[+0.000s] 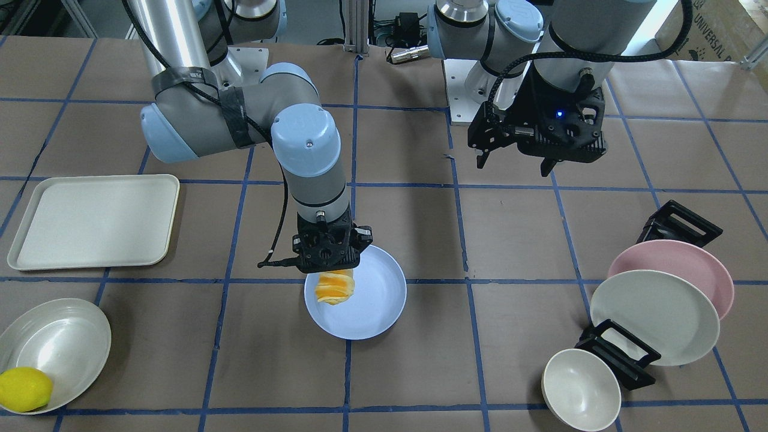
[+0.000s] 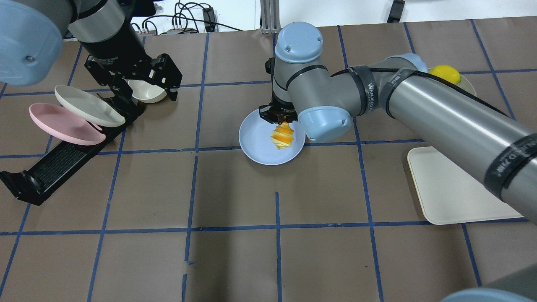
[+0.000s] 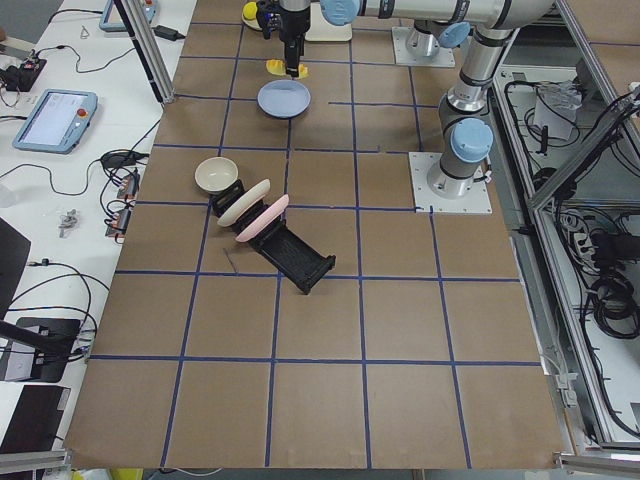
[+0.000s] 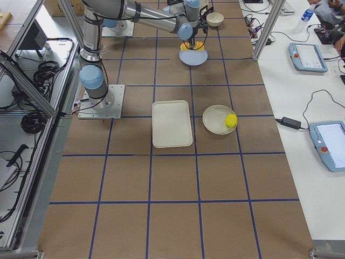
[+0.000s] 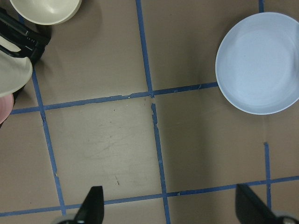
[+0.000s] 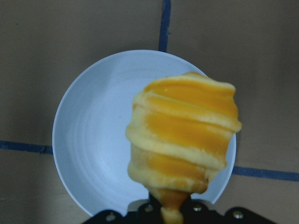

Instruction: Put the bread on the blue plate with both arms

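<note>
Brown-papered table (image 1: 516,240), blue tape grid (image 1: 462,240). The bread (image 1: 336,287) (ridged golden-orange over cream) hangs clamped in the right gripper (image 1: 331,270) above the blue plate (image 1: 375,309), ten o'clock in the front-facing view; the left gripper (image 1: 516,162) is spread wide and empty.

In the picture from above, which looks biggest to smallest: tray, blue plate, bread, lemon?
1. cream tray, even partly hidden.
2. blue plate.
3. bread and lemon look about alike; the right gripper holds the bread nearer the camera, so I won't rank them.
</note>
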You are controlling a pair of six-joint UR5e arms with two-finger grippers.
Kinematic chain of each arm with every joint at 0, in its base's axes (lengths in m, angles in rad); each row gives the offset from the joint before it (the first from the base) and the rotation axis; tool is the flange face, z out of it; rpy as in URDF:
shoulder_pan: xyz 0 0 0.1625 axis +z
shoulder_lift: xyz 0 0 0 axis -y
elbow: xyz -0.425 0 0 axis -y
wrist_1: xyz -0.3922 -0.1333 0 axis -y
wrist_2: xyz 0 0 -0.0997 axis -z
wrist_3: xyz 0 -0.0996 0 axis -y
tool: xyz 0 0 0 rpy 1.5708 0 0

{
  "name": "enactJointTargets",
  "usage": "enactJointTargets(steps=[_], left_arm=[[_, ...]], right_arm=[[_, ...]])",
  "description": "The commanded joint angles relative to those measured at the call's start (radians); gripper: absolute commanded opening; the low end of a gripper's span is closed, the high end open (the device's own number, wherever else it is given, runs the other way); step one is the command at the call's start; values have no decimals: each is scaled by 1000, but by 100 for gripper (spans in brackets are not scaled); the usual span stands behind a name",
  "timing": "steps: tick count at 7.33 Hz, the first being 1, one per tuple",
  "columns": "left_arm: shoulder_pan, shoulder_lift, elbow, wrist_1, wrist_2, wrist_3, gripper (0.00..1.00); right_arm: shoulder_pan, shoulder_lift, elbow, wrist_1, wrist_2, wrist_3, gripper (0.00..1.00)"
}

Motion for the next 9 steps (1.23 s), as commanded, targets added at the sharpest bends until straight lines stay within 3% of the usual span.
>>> enactJointTargets(steps=[1,4,5,6,8,9], left_arm=[[1,-4,25,14,-3,-3,100],[2,-12,31,7,10,-28,100],[2,-10,16,10,9,-30,100],[2,-12,23,12,7,-29,100],[2,-10,10,23,7,-21,100],[2,-9,10,27,7,-18,100]], right_arm=[[22,83,-31,-57,-28,-1,17],[55,139,-30,-84,-66,-15,22],[53,141,-30,-78,-66,-17,32],[53,141,-30,-78,-60,-18,71],[53,141,-30,-72,-57,-18,80],[53,141,-28,-72,-56,-18,90]])
